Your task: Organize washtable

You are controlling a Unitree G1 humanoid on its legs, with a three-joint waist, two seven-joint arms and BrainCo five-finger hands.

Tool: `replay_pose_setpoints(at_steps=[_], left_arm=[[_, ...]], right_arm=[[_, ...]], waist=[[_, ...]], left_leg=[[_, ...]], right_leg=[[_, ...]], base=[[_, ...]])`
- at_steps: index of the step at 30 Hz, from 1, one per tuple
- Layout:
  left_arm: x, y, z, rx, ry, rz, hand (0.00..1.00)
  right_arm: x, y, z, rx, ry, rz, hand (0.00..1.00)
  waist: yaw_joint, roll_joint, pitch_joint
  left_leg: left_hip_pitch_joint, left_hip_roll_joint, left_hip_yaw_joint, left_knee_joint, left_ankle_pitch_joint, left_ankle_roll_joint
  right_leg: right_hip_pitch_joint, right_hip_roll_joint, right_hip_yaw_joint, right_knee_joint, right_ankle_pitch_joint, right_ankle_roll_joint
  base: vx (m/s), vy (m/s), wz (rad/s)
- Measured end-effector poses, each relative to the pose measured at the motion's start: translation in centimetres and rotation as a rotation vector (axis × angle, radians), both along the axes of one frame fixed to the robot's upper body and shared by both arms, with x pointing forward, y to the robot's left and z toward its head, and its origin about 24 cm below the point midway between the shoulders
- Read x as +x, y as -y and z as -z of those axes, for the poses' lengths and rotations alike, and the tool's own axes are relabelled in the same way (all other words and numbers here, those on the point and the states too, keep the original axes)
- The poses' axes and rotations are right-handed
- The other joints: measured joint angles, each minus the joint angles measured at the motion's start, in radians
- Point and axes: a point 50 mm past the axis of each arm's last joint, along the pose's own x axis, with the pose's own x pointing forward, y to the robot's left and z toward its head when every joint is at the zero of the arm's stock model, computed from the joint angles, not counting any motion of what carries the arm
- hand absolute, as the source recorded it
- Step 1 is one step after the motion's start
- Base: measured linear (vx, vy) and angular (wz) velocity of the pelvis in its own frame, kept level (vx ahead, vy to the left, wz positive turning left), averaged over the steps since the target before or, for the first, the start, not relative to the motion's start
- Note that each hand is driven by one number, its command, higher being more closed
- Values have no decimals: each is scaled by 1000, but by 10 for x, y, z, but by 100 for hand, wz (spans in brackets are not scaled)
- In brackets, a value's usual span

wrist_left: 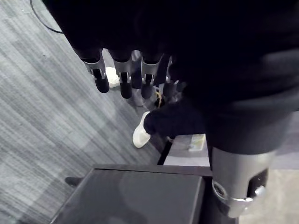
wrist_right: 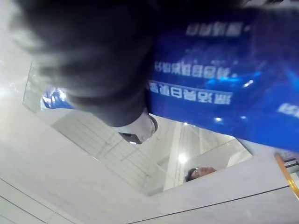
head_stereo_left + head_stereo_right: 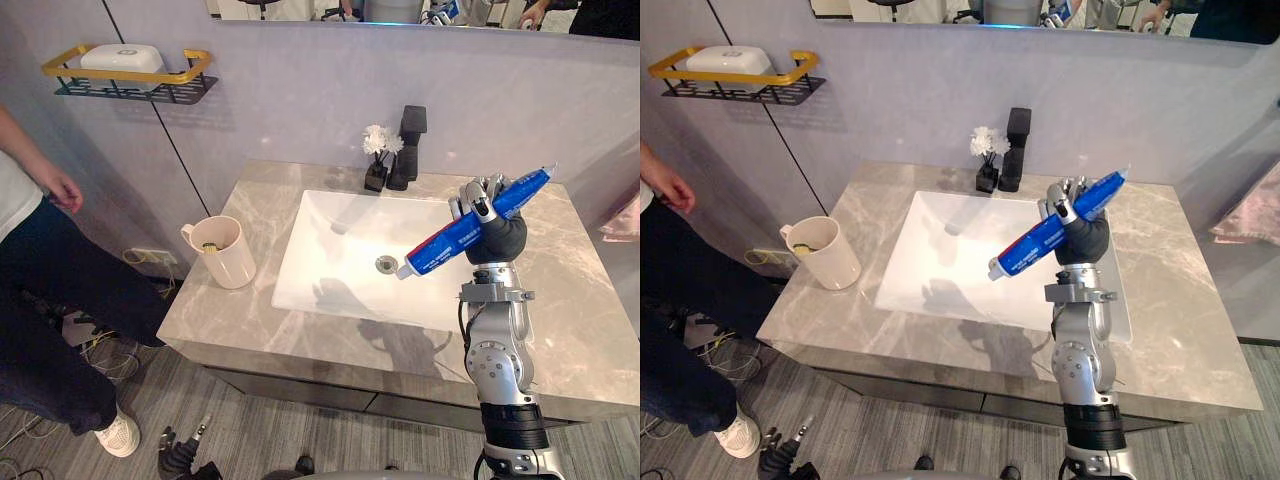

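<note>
Toothpaste tube (image 3: 440,248), blue with a white cap, sits clamped in the right hand (image 3: 500,238), whose fingers curl round its middle. The hand is raised above the right part of the white sink basin (image 3: 330,250). The tube is tilted: the cap end is lower and points toward the robot's left over the basin, and the flat crimped end is higher, off to the right. It touches neither the basin nor the grey marble countertop (image 3: 580,300). The left hand (image 1: 124,70) hangs low over the grey floor beside the cabinet with its fingers straight and relaxed, holding nothing. On the left part of the countertop, well apart from the tube, a cream cup (image 3: 228,255) stands upright with its handle turned to the left; something small lies inside, too small to tell what. At the back of the basin stands a black faucet (image 3: 408,150), and just beside it a small dark vase with white flowers (image 3: 378,145). On the wall to the left hangs a black shelf with a yellow rail (image 3: 130,75), carrying a white box (image 3: 122,58). A person (image 3: 30,260) stands at the left, beside the counter, one hand (image 3: 60,190) hanging down.
</note>
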Motion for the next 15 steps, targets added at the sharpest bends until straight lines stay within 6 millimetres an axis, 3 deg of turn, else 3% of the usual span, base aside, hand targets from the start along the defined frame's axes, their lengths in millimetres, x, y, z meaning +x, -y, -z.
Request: replay_pose_setpoints(at_steps=[6, 13, 15], left_arm=[[8, 16, 5, -46, -14, 117, 0], [15, 20, 5, -47, -7, 181, 0], [17, 20, 5, -49, -4, 210, 0]], right_arm=[[2, -15, -3, -90, 5, -29, 100], [12, -43, -19, -190, 68, -93, 100], [14, -53, -29, -225, 111, -111, 100]], waist=[[3, -1, 0], [31, -6, 3], [50, -10, 6]], left_leg=[[-13, 0, -8, 11, -1, -1], [-17, -1, -29, 13, 1, -2], [-17, -2, -32, 13, 1, -2]], right_leg=[[-3, 0, -7, 0, 0, 0], [2, 1, -25, 0, 0, -1], [4, 1, -28, 0, -1, -1]], base=[[-11, 3, 4], [-5, 5, 7], [-5, 10, 5]])
